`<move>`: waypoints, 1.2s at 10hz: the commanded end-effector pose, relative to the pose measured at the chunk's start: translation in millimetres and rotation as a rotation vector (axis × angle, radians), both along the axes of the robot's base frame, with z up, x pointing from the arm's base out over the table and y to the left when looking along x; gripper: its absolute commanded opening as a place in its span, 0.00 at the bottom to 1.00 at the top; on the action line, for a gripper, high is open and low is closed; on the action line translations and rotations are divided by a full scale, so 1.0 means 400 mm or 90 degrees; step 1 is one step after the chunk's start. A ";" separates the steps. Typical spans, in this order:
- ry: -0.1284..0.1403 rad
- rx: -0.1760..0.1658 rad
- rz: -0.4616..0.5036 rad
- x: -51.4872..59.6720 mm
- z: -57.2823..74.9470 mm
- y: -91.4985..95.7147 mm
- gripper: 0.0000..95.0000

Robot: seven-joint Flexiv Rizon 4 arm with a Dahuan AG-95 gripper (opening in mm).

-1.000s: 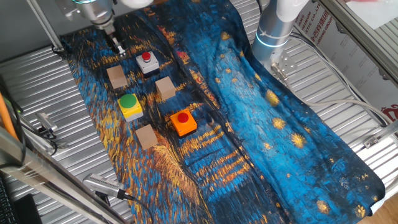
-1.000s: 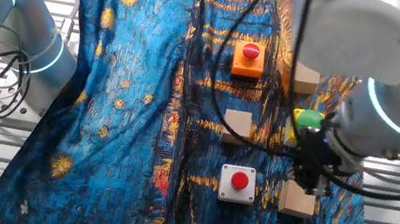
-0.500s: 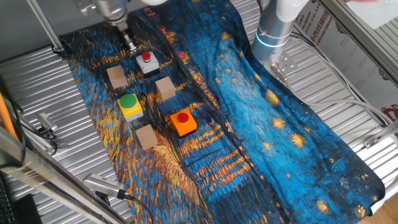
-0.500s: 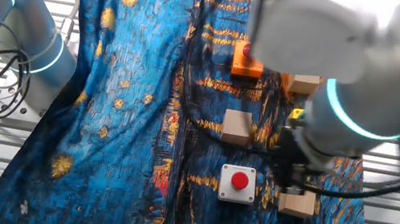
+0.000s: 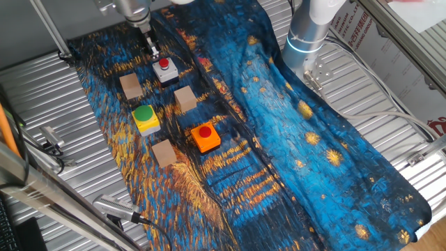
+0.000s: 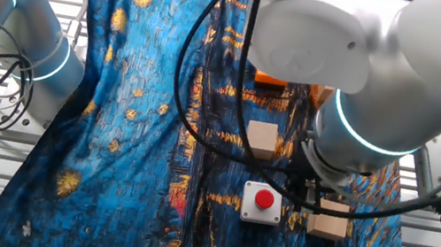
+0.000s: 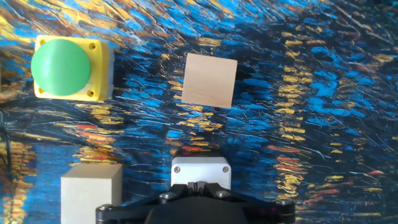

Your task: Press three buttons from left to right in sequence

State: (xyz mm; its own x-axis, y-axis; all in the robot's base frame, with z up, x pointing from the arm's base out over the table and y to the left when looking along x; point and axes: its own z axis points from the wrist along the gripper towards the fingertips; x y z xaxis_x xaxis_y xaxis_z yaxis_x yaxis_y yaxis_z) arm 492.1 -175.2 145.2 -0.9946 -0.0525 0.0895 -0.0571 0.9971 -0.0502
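Observation:
The three buttons sit on the blue painted cloth. The yellow button with the green cap is at the left, and also shows in the hand view. The orange button with the red cap is nearest the front. The white button with the red cap is at the back, and also shows in the other fixed view. My gripper hangs just beside and above the white button. In the hand view its fingertips touch each other, shut on nothing, over the white base. The arm hides the green button in the other fixed view.
Three plain wooden cubes lie among the buttons; two show in the hand view. A second arm's base stands at the back right. Ribbed metal table surrounds the cloth.
My gripper has moved from above the left wooden cube towards the white button. The buttons and cubes have not moved.

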 end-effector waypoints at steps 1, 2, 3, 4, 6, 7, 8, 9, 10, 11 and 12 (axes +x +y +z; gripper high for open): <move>0.000 0.000 -0.001 -0.014 0.005 -0.013 0.00; 0.000 0.004 -0.003 -0.024 0.009 -0.024 0.00; 0.002 0.005 -0.003 -0.031 0.011 -0.032 0.00; 0.002 0.022 -0.015 -0.034 0.012 -0.035 0.00; 0.002 0.034 -0.023 -0.034 0.010 -0.035 0.00; 0.002 0.033 -0.024 -0.034 0.008 -0.035 0.00; 0.000 0.032 -0.025 -0.033 -0.002 -0.035 0.00; -0.001 0.030 -0.026 -0.033 -0.014 -0.034 0.00; -0.006 0.029 -0.027 -0.034 -0.032 -0.033 0.00; -0.011 0.027 -0.025 -0.036 -0.042 -0.034 0.00; -0.011 0.026 -0.026 -0.037 -0.046 -0.035 0.00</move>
